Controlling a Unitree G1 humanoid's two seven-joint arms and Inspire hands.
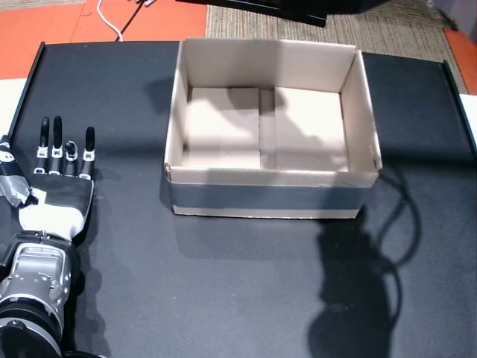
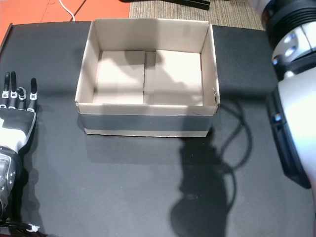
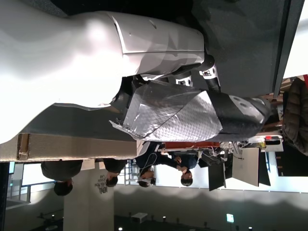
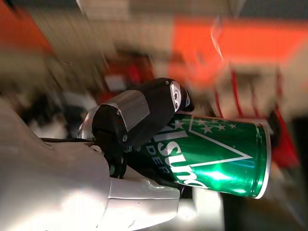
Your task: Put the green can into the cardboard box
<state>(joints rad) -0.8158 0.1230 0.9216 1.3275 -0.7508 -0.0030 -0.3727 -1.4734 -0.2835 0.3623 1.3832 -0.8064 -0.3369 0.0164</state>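
Note:
The green can (image 4: 216, 156), with white lettering and stars, shows only in the right wrist view, where my right hand (image 4: 139, 120) is shut on it with a black finger curled over its side. In a head view only the right forearm (image 2: 296, 98) shows at the right edge; the hand and can are out of frame. The open cardboard box (image 1: 268, 195) (image 2: 145, 123) stands at the table's middle back, with nothing inside. My left hand (image 1: 63, 175) (image 2: 17, 111) is held just above the black table at the left, fingers straight and apart, holding nothing.
A black table (image 1: 223, 298) carries the box and the arm's shadow (image 1: 358, 298). Orange floor (image 1: 45, 30) and a white cable (image 1: 112, 26) lie beyond the far edge. People (image 3: 144, 168) stand in the background of the left wrist view.

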